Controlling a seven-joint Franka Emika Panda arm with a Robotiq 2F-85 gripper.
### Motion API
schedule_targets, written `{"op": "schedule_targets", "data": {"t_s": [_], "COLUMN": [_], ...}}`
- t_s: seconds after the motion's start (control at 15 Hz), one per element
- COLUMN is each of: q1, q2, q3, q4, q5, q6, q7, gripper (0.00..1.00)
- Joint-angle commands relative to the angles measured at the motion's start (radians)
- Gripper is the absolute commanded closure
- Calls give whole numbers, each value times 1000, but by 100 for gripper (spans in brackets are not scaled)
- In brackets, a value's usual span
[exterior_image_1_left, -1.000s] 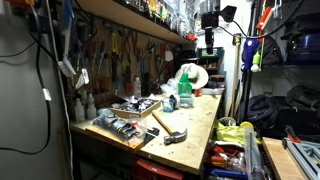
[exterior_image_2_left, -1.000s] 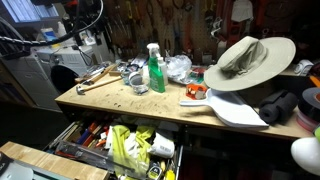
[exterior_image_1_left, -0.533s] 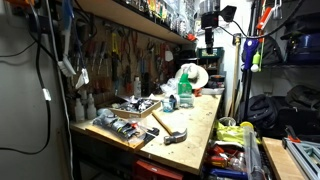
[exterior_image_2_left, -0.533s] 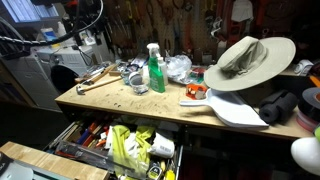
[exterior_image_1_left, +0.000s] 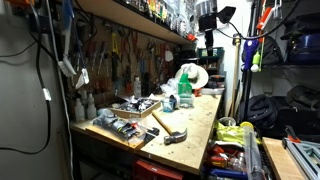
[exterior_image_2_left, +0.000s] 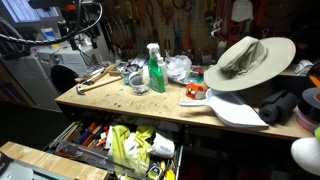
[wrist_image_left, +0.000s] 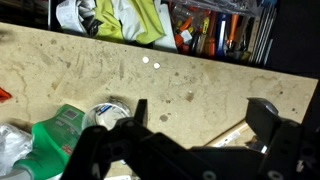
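My gripper (wrist_image_left: 200, 112) is open and empty, high above the wooden workbench (wrist_image_left: 90, 65). In the wrist view its two dark fingers frame bare bench top, with a pale wooden hammer handle (wrist_image_left: 232, 134) just beneath the right finger. A green spray bottle (wrist_image_left: 58, 132) and a small round jar (wrist_image_left: 106, 114) lie to the left of the fingers. In an exterior view the gripper (exterior_image_1_left: 207, 42) hangs well above the bench's far end. The green spray bottle (exterior_image_1_left: 184, 92) (exterior_image_2_left: 154, 70) stands upright in both exterior views.
A hammer (exterior_image_1_left: 168, 128) (exterior_image_2_left: 95, 78) lies on the bench. A wide-brimmed hat (exterior_image_2_left: 250, 60) sits at one end on a white dustpan. An open drawer (exterior_image_2_left: 120, 145) (wrist_image_left: 150, 20) full of tools and yellow gloves juts out below the front edge. Tool trays (exterior_image_1_left: 125, 125) crowd the wall side.
The arm has shifted slightly at the top of the second exterior view. Nothing on the bench has moved.
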Motion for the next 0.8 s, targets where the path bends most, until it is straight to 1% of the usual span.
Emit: {"op": "schedule_targets", "data": {"t_s": [0.0, 0.2, 0.47, 0.73], "q1": [12, 14, 3, -50], "q2": [-29, -49, -106, -148], "q3": [5, 17, 32, -5], "q4": [-52, -111, -231, -342], "q5": [-33, -49, -102, -161], "q6": [-17, -6, 18, 28], "q7": [-55, -51, -13, 58], "gripper": [0, 0, 0, 0]}}
